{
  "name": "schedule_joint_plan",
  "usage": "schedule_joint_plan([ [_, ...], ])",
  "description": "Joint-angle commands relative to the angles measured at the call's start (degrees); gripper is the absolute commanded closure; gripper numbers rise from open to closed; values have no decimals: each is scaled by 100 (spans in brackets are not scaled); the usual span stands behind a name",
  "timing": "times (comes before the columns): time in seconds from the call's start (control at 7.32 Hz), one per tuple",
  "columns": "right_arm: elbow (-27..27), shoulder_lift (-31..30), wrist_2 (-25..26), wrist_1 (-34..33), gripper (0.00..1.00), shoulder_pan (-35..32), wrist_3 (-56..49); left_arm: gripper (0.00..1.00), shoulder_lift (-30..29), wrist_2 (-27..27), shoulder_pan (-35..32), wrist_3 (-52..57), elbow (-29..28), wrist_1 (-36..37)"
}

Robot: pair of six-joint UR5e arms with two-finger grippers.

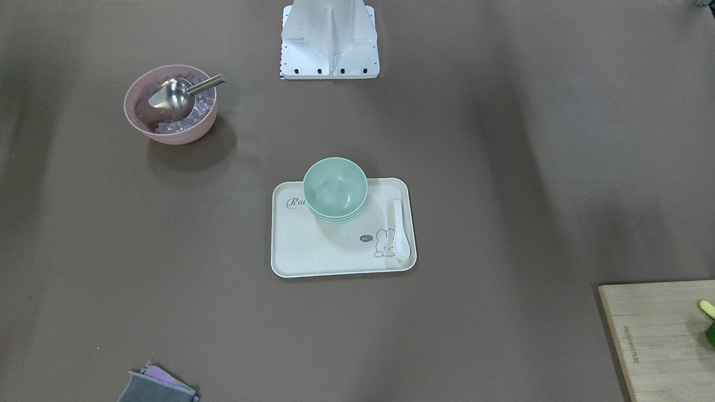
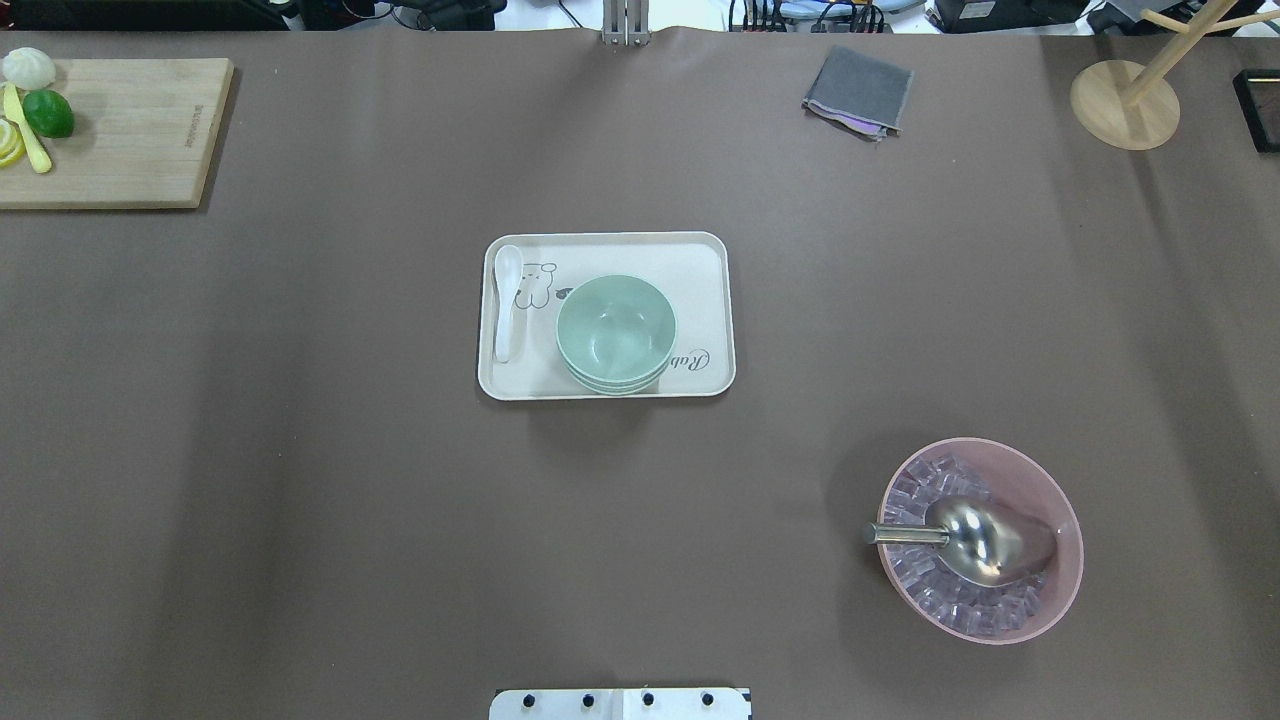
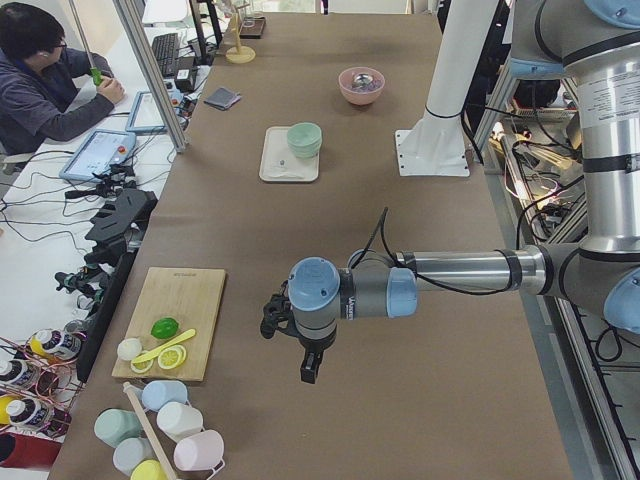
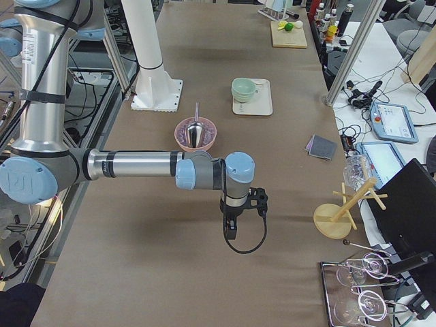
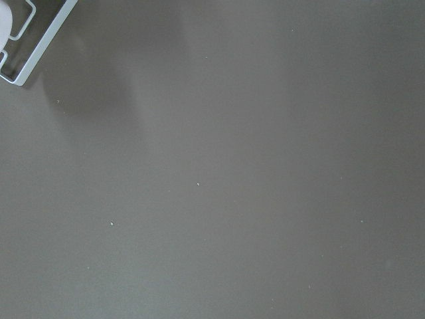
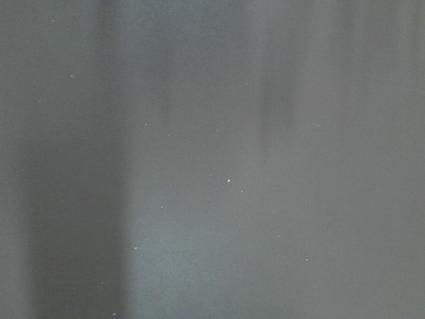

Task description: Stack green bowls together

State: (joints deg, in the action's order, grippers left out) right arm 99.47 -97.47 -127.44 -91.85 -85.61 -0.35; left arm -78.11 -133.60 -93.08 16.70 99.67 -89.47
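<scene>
Above the table, left pincer and right pincer touch nothing; how far open, cannot tell.

Tabletop: long, covered in a matte brown sheet.
Side bench: white, cluttered, running alongside.
Light: soft, with diffuse shadows.

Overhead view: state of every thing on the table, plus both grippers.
green bowls: nested upright in one stack on the tray.
tray: flat, holding stack and spoon.
spoon: lying on tray, apart from stack.
pink bowl: upright, full of ice.
metal scoop: resting in ice, handle over rim.
left gripper: open or shut, cannot tell.
right gripper: open or shut, cannot tell.
</scene>
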Motion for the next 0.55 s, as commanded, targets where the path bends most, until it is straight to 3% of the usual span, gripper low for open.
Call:
schedule_joint_plan([
  [0.0,-6,0,0,35,0,9,0,2,6,-8,0,0,-18,0],
  [0.41,-6,0,-26,44,0,18,0,2,59,-17,0,0,-9,0],
])
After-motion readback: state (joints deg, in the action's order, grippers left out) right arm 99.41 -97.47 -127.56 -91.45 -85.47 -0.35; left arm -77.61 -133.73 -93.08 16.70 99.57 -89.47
